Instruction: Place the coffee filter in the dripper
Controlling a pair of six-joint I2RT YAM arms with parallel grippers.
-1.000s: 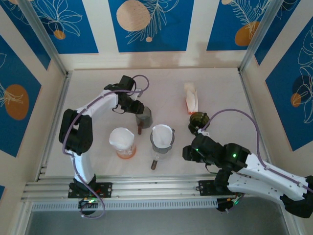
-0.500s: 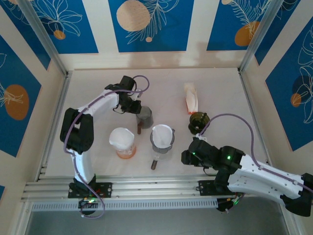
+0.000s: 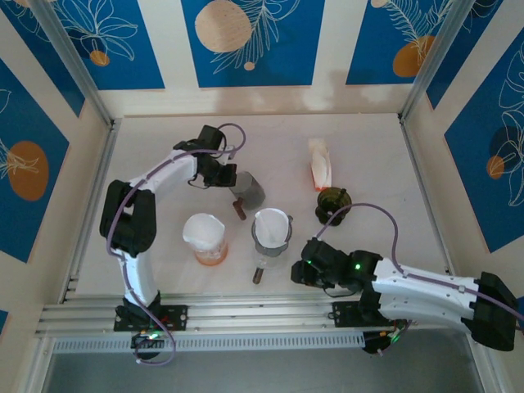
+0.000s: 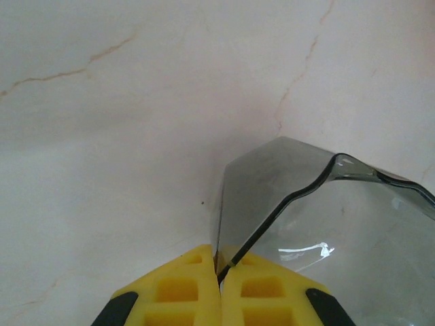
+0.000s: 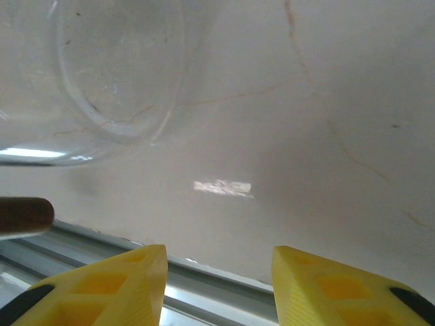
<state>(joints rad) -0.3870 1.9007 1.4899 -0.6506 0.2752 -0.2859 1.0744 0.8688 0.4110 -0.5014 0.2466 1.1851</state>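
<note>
Left gripper (image 4: 219, 263) pinched the dripper (image 4: 319, 224) by its thin rim

Tilted, the smoky dripper lay at 11 o'clock of tabletop centre. A white coffee filter (image 3: 271, 219) sat in a glass vessel (image 3: 270, 242) at 5 o'clock from it. It probably wanted standing upright first, firmly held. Right gripper (image 5: 217, 255) stood spread.

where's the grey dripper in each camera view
top external: the grey dripper sits left of centre, at the tip of the left gripper.
left wrist: the grey dripper is at lower right, its rim pinched between the yellow fingers.
right wrist: the glass at upper left looks like the other, clear dripper.
shared landmark: the pale veined table.
</note>
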